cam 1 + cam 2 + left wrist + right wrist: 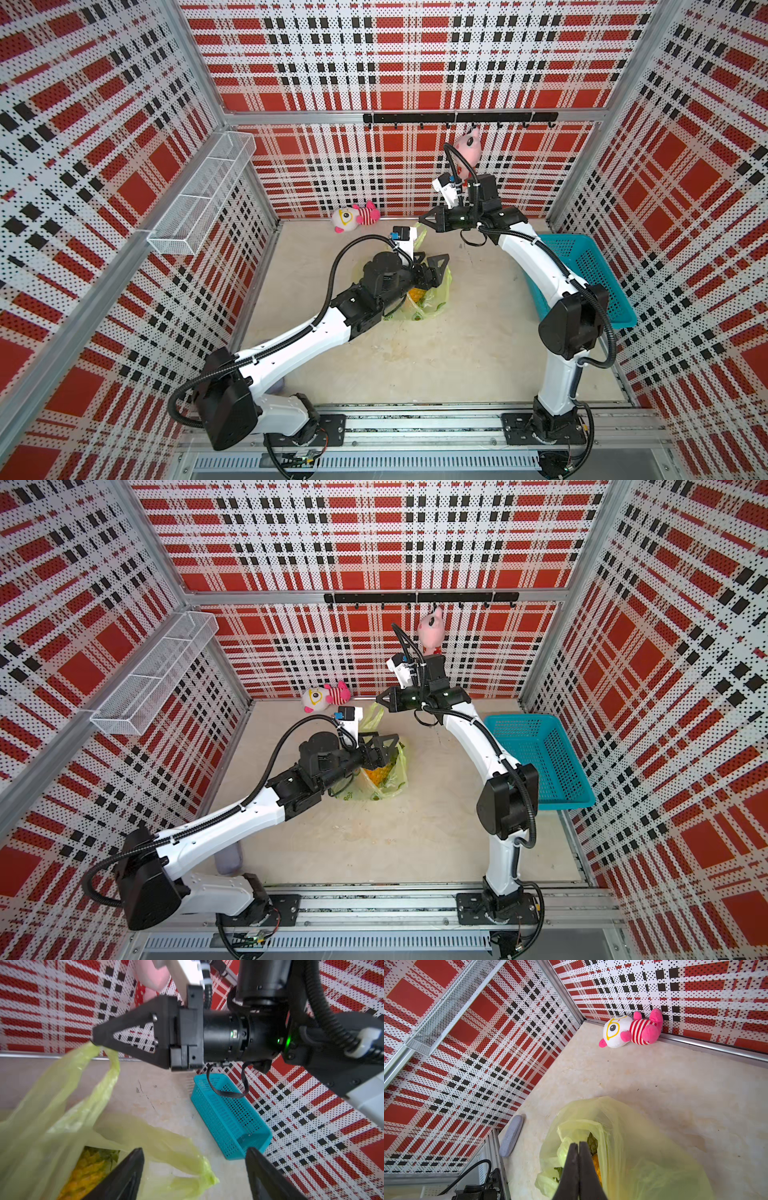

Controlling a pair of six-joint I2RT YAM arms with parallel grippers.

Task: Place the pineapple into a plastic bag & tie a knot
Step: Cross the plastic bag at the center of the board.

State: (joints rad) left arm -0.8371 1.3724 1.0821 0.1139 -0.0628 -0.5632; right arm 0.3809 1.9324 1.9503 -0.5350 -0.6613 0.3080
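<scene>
The yellow-green plastic bag stands on the floor in both top views, with the pineapple inside it, orange with green leaves. My right gripper is shut on one handle strap and holds it up toward the back wall. My left gripper hangs open just over the bag's mouth. The other strap lies loose between its fingers, touching neither. The two straps are apart and no knot is in view. The right wrist view shows the shut jaws over the bag and the pineapple.
A turquoise mesh basket stands at the right wall, behind the right arm. A striped plush toy lies at the back wall. A pink plush hangs from the hook rail. A white wire shelf is on the left wall. A grey case lies near the left arm's base.
</scene>
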